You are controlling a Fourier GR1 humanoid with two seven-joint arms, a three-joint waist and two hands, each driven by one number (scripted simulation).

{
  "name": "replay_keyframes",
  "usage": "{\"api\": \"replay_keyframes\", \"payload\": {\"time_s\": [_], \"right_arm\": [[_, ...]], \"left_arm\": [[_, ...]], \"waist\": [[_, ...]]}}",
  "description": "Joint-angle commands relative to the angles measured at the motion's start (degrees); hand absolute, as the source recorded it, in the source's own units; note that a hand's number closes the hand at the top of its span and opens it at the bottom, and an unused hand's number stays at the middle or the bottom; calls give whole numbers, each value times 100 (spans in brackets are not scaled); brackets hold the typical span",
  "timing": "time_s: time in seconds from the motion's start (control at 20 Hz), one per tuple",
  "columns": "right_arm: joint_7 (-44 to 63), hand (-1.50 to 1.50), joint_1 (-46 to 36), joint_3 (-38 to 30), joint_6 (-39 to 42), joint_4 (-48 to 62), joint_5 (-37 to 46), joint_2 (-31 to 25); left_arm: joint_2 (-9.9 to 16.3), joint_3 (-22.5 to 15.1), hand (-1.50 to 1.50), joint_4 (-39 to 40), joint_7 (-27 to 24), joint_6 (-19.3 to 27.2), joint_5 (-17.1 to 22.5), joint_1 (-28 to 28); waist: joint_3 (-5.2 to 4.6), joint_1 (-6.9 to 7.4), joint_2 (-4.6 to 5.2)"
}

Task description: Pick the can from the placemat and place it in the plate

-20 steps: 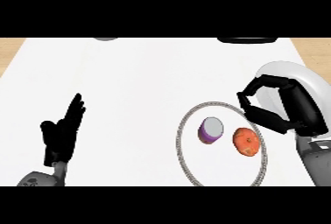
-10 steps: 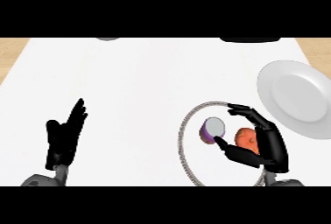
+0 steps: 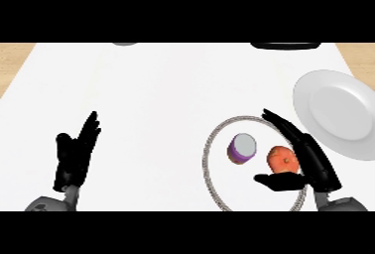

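while no writing shows, right hand point(image 3: 311, 166) fingers straight beside orange object, left hand point(image 3: 75, 155) open

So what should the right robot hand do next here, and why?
Probably slide left and close around the purple can. The right robot hand is open beside the orange object, holding nothing, and the can lies on the placemat; the plate has nothing on it.
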Motion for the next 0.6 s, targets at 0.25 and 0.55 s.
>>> {"api": "replay_keyframes", "payload": {"time_s": [0.25,0.55], "right_arm": [[2569,-150,-879,482,1952,-701,407,-724],[3205,-150,-1398,578,2896,-315,198,-329]], "left_arm": [[-83,-6,0,-47,197,20,-134,-47],[-153,192,0,202,16,-264,-142,-93]], "waist": [[-6,30,-8],[3,19,9]]}}
